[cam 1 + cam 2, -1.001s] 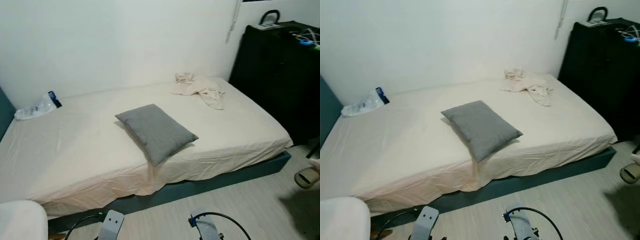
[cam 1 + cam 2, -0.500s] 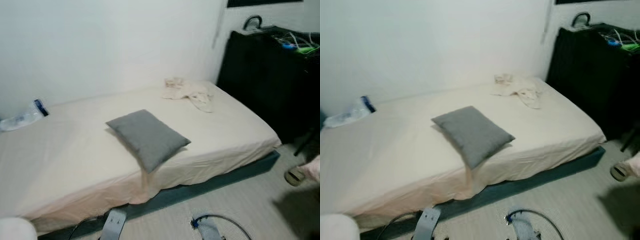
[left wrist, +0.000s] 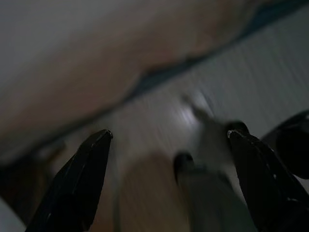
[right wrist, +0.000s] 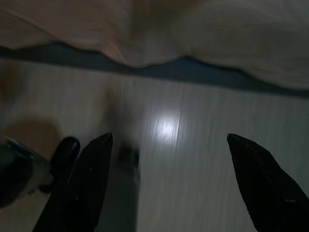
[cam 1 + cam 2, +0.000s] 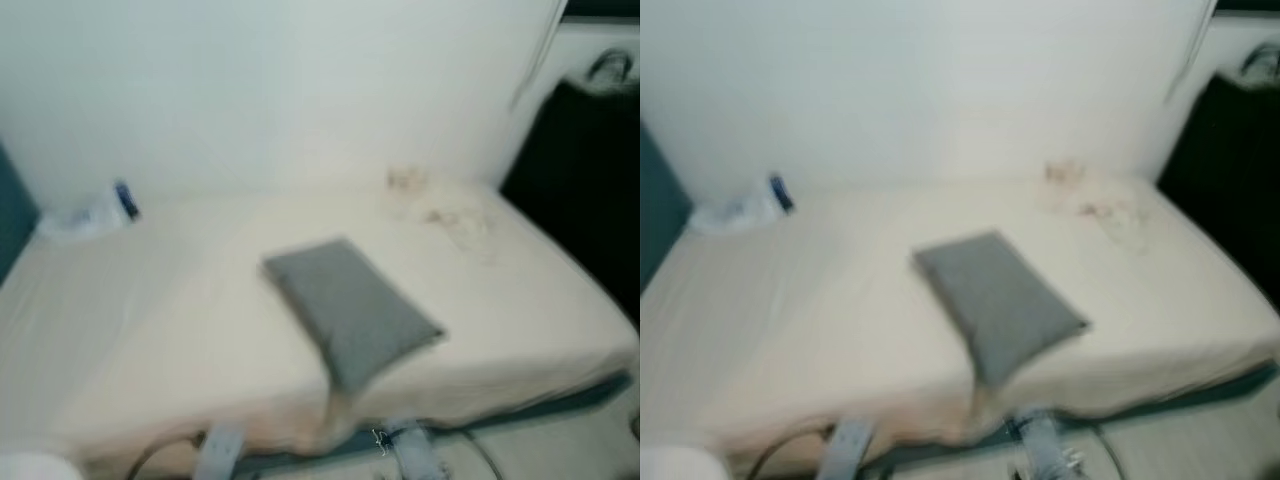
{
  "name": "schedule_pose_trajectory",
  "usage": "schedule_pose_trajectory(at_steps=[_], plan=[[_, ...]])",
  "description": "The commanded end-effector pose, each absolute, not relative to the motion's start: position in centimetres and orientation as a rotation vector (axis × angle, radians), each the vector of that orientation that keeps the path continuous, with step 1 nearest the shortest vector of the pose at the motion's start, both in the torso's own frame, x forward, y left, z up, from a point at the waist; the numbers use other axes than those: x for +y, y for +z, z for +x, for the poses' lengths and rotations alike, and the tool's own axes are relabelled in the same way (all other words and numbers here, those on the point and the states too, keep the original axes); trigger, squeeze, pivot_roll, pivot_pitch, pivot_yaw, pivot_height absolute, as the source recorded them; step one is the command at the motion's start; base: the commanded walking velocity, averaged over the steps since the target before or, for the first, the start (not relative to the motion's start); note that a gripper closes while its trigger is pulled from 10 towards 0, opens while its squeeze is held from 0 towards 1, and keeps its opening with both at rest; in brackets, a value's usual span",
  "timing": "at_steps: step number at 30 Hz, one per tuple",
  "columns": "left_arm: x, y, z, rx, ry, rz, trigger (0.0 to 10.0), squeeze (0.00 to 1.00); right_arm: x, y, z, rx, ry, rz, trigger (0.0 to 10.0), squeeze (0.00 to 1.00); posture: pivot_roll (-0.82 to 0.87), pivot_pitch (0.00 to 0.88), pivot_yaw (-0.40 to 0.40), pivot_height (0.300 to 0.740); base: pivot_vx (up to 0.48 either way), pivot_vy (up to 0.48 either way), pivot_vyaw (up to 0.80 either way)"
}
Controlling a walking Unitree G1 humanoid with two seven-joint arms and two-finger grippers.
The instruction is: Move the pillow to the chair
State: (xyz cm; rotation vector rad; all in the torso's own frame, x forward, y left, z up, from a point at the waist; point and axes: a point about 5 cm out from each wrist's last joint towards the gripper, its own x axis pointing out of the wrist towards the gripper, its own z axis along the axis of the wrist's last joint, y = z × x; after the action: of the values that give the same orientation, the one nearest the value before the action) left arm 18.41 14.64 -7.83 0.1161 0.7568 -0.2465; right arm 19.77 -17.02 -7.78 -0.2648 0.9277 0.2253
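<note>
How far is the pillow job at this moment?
Nothing is done: the grey pillow lies on the bed, near its front edge. Both hands hang open over the floor, the left hand and right hand holding nothing. Grasping and carrying to the chair remain.

A low bed (image 5: 150, 340) with a cream sheet stands against the white wall, on a dark base over pale floor (image 4: 193, 164). A grey pillow (image 5: 352, 310) lies tilted near its front edge. Crumpled cloth (image 5: 450, 215) lies at the far right corner, a plastic bag (image 5: 90, 212) at the far left.
</note>
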Motion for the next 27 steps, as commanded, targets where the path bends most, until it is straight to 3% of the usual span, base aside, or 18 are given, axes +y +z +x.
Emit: schedule_pose_trajectory(at_steps=[1, 4, 27], plan=[[13.86, -7.75, 18.55, 0.747, -0.264, 0.105, 10.0, 0.0, -18.05, -8.51, 18.24, 0.993, 0.206, -0.277, 10.0, 0.0, -0.04, 0.0, 0.005, 0.74, 0.352, 0.0, 0.0], [13.8, -7.65, 18.73, 0.74, -0.262, 0.093, 10.0, 0.0, -18.05, -8.51, 18.23, 0.993, 0.207, -0.278, 10.0, 0.0, -0.04, 0.0, 0.006, 0.74, 0.336, 0.0, 0.0], [13.52, -7.47, 19.06, 0.732, -0.263, 0.081, 10.0, 0.0, -18.0, -8.63, 18.02, 1.003, 0.215, -0.278, 10.0, 0.0, -0.04, 0.0, 0.002, 0.74, 0.0, 0.0, 0.0]])
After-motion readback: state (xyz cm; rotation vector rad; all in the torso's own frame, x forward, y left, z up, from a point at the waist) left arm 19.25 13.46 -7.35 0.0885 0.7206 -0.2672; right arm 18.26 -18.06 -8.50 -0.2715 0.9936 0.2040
